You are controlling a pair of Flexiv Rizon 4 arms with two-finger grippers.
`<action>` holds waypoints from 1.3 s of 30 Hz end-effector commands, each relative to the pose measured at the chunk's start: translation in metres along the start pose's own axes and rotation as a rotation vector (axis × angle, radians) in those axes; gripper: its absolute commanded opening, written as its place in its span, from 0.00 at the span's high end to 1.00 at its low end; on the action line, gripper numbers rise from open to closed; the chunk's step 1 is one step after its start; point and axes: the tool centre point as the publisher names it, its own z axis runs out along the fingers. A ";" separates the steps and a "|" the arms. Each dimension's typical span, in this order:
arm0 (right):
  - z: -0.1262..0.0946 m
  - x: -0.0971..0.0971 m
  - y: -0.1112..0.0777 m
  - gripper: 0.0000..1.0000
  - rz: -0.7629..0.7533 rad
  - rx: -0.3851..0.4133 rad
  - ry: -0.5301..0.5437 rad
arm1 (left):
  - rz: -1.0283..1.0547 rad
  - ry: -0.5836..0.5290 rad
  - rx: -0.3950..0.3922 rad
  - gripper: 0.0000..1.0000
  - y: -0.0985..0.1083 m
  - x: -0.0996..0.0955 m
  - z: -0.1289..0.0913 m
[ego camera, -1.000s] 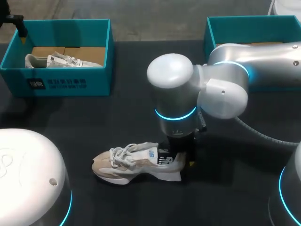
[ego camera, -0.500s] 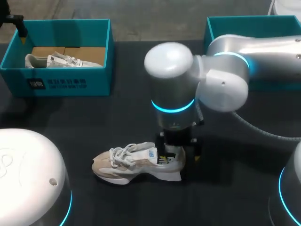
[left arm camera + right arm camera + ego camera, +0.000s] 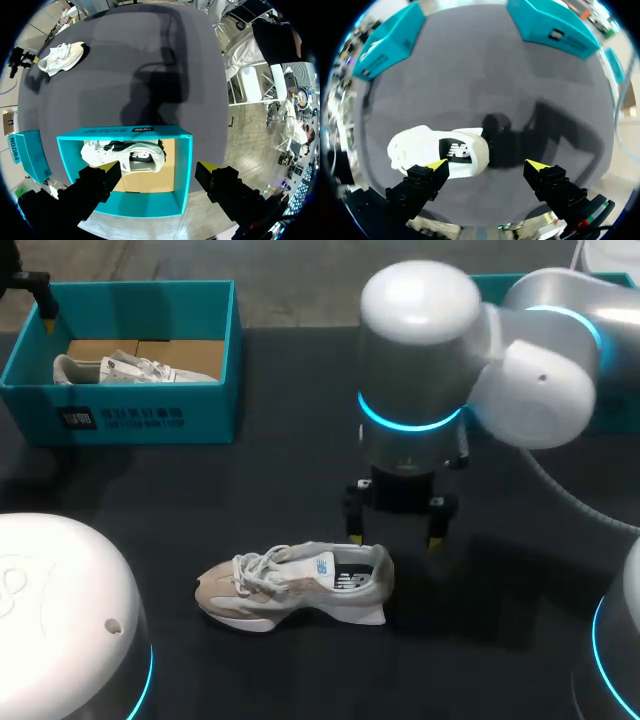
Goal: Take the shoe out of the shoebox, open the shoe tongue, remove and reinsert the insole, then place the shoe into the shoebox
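A beige and white shoe (image 3: pixel 295 585) lies on its sole on the dark table, toe pointing left. My right gripper (image 3: pixel 398 523) hangs open just above and behind its heel, touching nothing. In the right wrist view the shoe (image 3: pixel 437 150) lies under and beside one finger of the right gripper (image 3: pixel 487 165). My left gripper (image 3: pixel 157 167) stands open above the teal shoebox (image 3: pixel 185 170) at the far left, which holds a second white shoe (image 3: pixel 125 155). That shoebox (image 3: pixel 125 415) and its shoe (image 3: pixel 130 368) also show in the head view.
Another teal box (image 3: pixel 540 295) stands at the far right, partly hidden by my right arm (image 3: pixel 480 360). A white dome of my left arm (image 3: pixel 60 620) fills the near left corner. Dark bare tabletop (image 3: pixel 250 480) lies between the boxes and the shoe.
The right gripper has opened, let go of the shoe's heel, and risen up and to the right. The shoe stays on the table. The left arm has not moved.
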 end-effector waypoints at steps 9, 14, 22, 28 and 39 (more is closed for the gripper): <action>-0.027 -0.033 0.011 0.00 -0.408 -0.123 0.354 | 0.000 0.003 -0.001 0.00 -0.001 0.000 0.000; -0.027 -0.033 0.011 0.00 -0.408 -0.123 0.354 | 0.000 0.003 -0.001 0.00 -0.001 0.000 0.000; -0.027 -0.033 0.011 0.00 -0.408 -0.123 0.354 | 0.000 0.003 -0.001 0.00 -0.001 0.000 0.000; -0.022 -0.049 0.012 0.00 -0.545 -0.219 0.530 | 0.000 0.003 -0.001 0.00 -0.001 0.000 0.000; -0.003 -0.077 0.013 0.00 -0.944 -0.407 0.738 | 0.000 0.003 -0.001 0.00 -0.001 0.000 0.000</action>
